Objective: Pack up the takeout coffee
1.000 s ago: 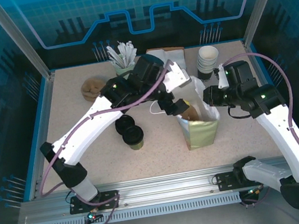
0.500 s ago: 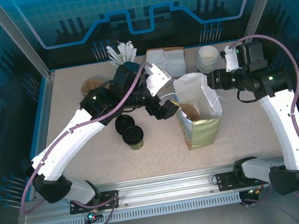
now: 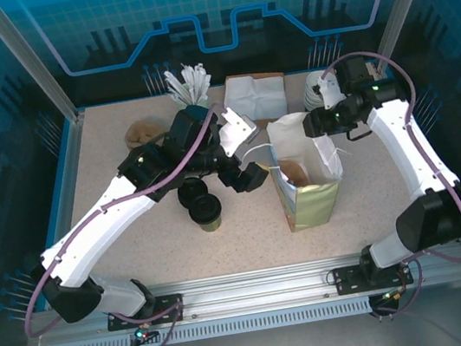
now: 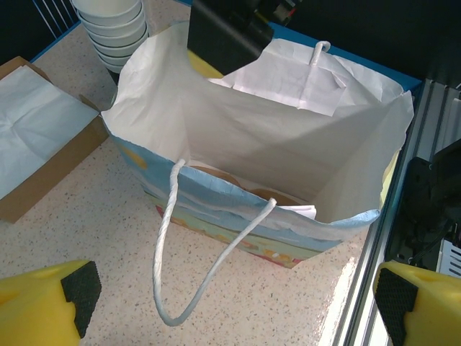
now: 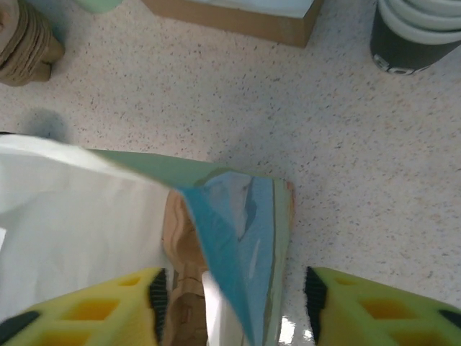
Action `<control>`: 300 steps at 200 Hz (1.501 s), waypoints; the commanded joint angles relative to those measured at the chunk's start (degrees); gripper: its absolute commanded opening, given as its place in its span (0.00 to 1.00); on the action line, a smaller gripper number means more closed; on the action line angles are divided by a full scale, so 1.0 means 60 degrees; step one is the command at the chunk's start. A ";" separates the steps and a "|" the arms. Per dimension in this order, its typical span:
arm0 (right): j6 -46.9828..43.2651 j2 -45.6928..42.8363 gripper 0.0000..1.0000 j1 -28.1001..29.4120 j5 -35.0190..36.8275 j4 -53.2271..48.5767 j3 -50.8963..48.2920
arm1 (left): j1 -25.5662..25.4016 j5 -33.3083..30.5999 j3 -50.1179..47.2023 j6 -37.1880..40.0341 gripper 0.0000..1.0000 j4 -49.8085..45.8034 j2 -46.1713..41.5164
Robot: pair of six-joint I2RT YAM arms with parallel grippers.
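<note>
The takeout coffee [image 3: 207,213], a short olive-green cup with a black lid, stands on the table left of the paper bag [image 3: 305,180]. My left gripper [image 3: 247,176] hovers wide open between the cup and the bag, holding nothing. In the left wrist view the left gripper [image 4: 230,310] faces the bag [image 4: 238,122], whose mouth stands open, one rope handle [image 4: 180,252] drooping toward me. My right gripper [image 3: 312,125] is at the bag's far right corner. In the right wrist view the right gripper [image 5: 230,303] straddles the bag's folded corner [image 5: 238,216], jaws apart and not pinching it.
Brown items [image 3: 293,172] lie inside the bag. A stack of black lids [image 3: 189,191] sits behind the coffee. Lidless cups [image 3: 320,88] are stacked at the back right, beside a napkin box [image 3: 255,94]. Brown sleeves [image 3: 142,135] and a stirrer holder [image 3: 190,87] stand at the back left.
My left gripper has pulled back left from the bag's mouth. The right arm swung toward the far side, and its jaws went from pinching the bag's edge to standing apart.
</note>
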 commanded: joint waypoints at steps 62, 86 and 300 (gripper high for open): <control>0.1077 -0.1167 0.00 0.0072 -0.0325 0.0892 -0.0790 | 0.0081 -0.0015 -0.0193 -0.0407 0.99 0.0434 -0.0283; 0.1922 -0.2064 0.00 0.0318 -0.0057 0.1451 -0.1211 | 0.0075 -0.0018 -0.0385 -0.0480 0.99 0.0757 -0.0448; 0.6978 -0.5669 0.00 0.1844 0.1521 0.4418 -0.4215 | -0.0825 0.0763 0.0350 -0.3712 0.75 0.1692 0.0568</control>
